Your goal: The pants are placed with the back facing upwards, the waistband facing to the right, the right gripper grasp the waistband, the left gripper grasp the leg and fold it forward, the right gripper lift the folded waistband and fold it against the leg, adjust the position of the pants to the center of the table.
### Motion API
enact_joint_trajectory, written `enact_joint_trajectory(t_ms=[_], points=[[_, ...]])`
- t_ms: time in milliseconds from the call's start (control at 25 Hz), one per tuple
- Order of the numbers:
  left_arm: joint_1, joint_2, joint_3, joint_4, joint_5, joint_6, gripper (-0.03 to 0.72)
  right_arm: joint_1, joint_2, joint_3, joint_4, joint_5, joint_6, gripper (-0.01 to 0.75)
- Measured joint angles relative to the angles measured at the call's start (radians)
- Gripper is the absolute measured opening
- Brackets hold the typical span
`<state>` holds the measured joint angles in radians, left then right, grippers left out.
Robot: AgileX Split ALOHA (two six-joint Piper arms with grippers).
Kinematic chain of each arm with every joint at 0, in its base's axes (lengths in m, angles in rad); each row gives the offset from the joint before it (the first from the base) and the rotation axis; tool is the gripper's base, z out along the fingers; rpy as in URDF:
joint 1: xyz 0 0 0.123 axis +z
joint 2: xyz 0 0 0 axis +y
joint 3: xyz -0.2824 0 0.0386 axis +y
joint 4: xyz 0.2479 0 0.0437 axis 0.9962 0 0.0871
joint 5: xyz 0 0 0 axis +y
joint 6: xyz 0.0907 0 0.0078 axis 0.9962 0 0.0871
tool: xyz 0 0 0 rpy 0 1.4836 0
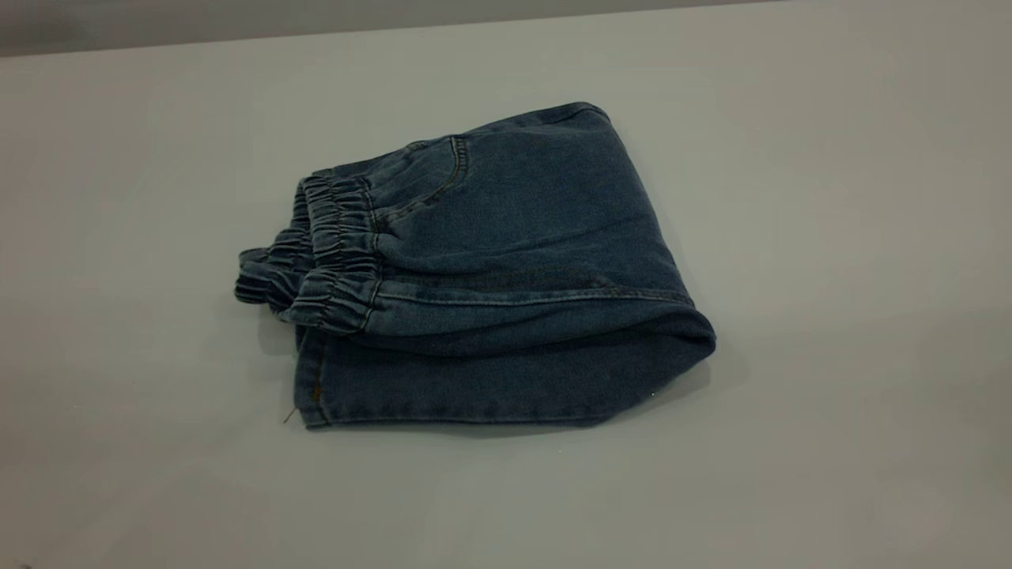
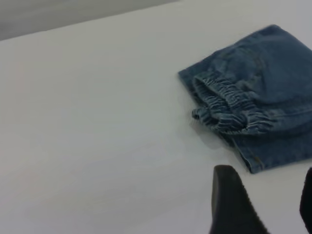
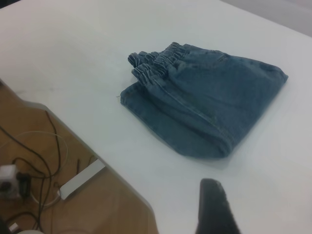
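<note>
The table [image 1: 830, 197] is the largest thing in view, a pale bare surface, and every place below is given relative to the pants [image 1: 490, 276] lying on it.

The pants are a compact denim bundle, folded over twice by the look of it, sitting near the middle of the table in the exterior view. The elastic waistband [image 1: 336, 253] lies gathered on top at the bundle's left end, stacked just above the leg hem [image 1: 312, 391] that shows beneath it. The rounded fold [image 1: 680, 332] closes the opposite end.

Both folds look done, so the step in hand is most likely the final centring. Any nudge should press on the thick folded end or pinch through all layers at once. Dragging only the top layer would peel the waistband off the leg and undo the stack. A slow, flat slide keeps the edges aligned.

The left gripper [image 2: 265, 204] sits off the bundle on the waistband side, near but not touching, its two dark fingers spread apart with nothing between them.

Of the right gripper only one dark finger [image 3: 214, 207] shows, off the fold end and clear of the denim. Whether it is spread or closed cannot be told. Neither arm appears in the exterior view.
</note>
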<state>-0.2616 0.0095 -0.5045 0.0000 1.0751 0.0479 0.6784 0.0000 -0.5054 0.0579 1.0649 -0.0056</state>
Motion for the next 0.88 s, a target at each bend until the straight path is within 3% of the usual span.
enact_joint_trajectory(t_ms=[120, 200, 440, 560, 640, 880], points=[[0.0, 0.0, 0.0, 0.0, 0.0, 0.0, 0.332, -0.031, 0.0, 0.0, 0.003, 0.001, 0.0, 0.369], [0.0, 0.0, 0.0, 0.0, 0.001, 0.0, 0.332, -0.096, 0.0, 0.0, 0.023, 0.001, 0.0, 0.369], [0.001, -0.001, 0.0, 0.0, 0.003, 0.002, 0.332, -0.405, 0.0, 0.0, 0.023, 0.001, 0.0, 0.369], [0.036, -0.001, 0.0, 0.0, 0.004, 0.003, 0.332, -0.518, 0.0, 0.0, 0.022, 0.001, 0.0, 0.369], [0.086, -0.001, 0.0, 0.0, 0.004, 0.003, 0.332, -0.556, 0.0, 0.0, 0.023, 0.001, 0.0, 0.369], [0.22, -0.01, 0.0, 0.0, 0.003, 0.004, 0.332, -0.562, 0.0, 0.0, 0.026, 0.001, 0.0, 0.369]])
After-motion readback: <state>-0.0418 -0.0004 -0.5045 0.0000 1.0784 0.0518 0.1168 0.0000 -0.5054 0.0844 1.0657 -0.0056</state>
